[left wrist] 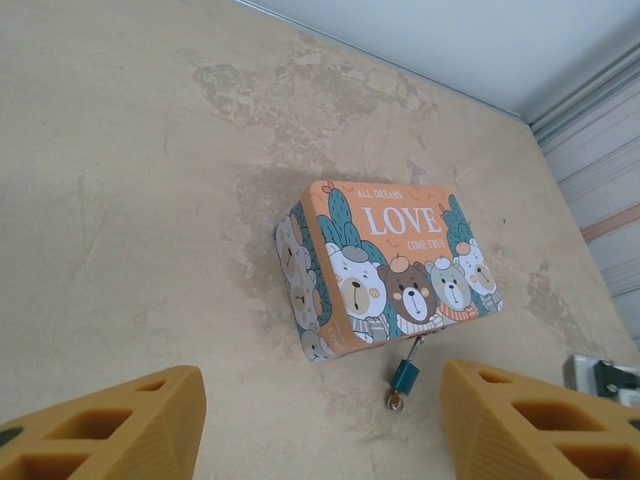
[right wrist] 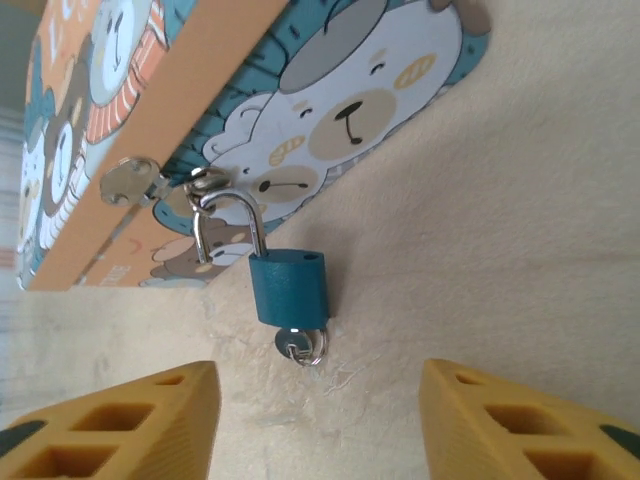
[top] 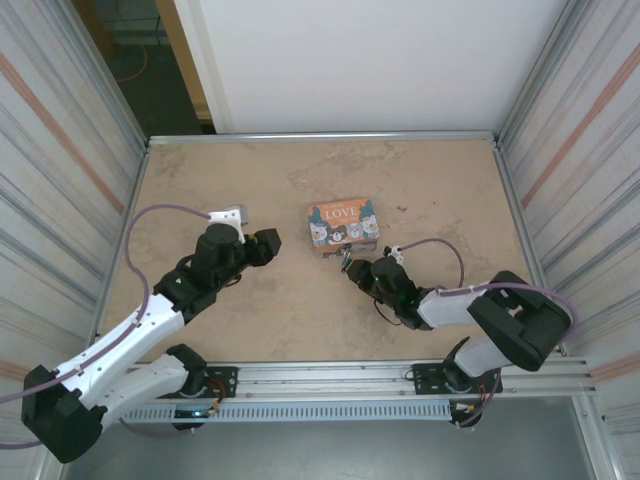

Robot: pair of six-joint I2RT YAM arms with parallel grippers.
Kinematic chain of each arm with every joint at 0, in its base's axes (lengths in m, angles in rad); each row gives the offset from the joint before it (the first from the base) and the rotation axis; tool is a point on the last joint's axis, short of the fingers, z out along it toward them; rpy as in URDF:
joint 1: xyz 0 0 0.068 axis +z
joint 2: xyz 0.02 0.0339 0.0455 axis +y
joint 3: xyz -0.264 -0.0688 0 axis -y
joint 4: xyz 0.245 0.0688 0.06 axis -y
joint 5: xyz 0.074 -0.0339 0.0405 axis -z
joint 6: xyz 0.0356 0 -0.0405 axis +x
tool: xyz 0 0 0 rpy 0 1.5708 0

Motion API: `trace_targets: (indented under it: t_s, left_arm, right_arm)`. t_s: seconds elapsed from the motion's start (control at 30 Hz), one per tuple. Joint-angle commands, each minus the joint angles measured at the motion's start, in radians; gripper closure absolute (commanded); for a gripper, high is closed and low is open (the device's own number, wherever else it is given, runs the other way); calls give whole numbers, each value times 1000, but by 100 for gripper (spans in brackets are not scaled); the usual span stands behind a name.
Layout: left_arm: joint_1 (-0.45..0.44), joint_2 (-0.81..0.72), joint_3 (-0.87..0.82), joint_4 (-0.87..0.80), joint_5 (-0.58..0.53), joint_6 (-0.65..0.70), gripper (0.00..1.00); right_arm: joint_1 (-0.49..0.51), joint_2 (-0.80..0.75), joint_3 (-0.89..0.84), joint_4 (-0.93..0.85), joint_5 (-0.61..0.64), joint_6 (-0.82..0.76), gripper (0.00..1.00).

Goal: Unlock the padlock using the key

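- The tin (top: 343, 222) lay flat on the bench (top: 200, 180), slightly to 1 o'clock of the bench's middle in the top view, with its "LOVE" lid facing up.
- The padlock (top: 346, 261) hung from the tin's 6 o'clock side in that view and rested on the bench, touching the tin's side wall.
- In the right wrist view the padlock (right wrist: 288, 288) sat near the middle, its silvery shackle at 12 o'clock threaded through the tin's (right wrist: 300, 80) clasp.
- Whether the shackle was latched could not be told.
- The key (right wrist: 300, 345) stuck out of the blue body at 6 o'clock, showing only its small round head and a ring.
- The right fingers (right wrist: 120, 420) were spread wide and gripped nothing, with the padlock and key in line with the gap between them but beyond their tips.
- In the top view the right fingers (top: 358, 272) were at 5 o'clock of the padlock, just beside it.
- The left fingers (left wrist: 110, 430) were likewise spread wide and empty.
- In the left wrist view the tin (left wrist: 400, 250), the padlock (left wrist: 404, 376) and the key (left wrist: 396, 402) lay ahead of them, apart.
- In the top view the left fingers (top: 266, 246) stood at 8 o'clock of the tin, near it without touching.
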Motion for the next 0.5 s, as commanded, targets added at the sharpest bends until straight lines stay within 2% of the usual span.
trace_targets:
  t_s: [0.0, 0.33, 0.47]
  left_arm:
    - [14, -23, -1, -16, -33, 20, 34]
    - [58, -41, 3, -38, -27, 38, 23]
    - [73, -45, 6, -38, -19, 45, 21]
  right_arm:
    - [6, -78, 42, -181, 75, -83, 36]
    - [-14, -235, 84, -350, 126, -227, 8]
    - [-43, -299, 80, -387, 130, -258, 1]
